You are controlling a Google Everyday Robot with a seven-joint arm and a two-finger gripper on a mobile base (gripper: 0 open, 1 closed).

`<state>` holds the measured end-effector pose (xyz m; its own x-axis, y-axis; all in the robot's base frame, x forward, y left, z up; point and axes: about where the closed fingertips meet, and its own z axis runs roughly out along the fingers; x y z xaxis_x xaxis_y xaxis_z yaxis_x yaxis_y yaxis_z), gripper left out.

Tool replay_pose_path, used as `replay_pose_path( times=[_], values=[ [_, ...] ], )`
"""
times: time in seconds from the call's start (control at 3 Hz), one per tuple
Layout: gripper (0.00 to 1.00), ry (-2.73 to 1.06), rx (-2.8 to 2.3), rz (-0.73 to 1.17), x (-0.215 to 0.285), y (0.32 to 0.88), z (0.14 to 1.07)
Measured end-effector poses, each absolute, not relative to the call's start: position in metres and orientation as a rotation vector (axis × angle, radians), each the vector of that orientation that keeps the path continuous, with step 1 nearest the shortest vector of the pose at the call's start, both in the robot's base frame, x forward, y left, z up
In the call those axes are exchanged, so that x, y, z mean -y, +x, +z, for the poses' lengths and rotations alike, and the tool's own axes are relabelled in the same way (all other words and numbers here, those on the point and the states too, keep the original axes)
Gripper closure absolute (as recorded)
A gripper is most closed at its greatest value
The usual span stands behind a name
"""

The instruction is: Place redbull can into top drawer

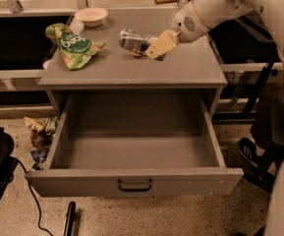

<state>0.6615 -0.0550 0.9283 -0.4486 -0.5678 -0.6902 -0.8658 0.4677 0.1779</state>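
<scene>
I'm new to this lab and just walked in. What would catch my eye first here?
The white arm's pincer holds the redbull can sideways over the grey cabinet top, near its middle. Below, the top drawer stands pulled wide open towards the camera. A bright green bag lies on the left of the cabinet top.

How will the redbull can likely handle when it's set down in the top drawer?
The redbull can lies sideways in the gripper above the countertop, so released that way it would probably roll. Its shiny metal looks slick, so it may slip. The top drawer's walls should stop it.
</scene>
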Motion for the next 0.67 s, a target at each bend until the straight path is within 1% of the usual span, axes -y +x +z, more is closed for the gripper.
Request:
replay_pose_path(
  times=[0.33, 0.67],
  values=[
    [1.0, -1.335, -2.196, 0.722, 0.026, 0.618, 0.9],
    [1.0, -1.354, -2.225, 0.74, 0.022, 0.611, 0.884]
  ],
)
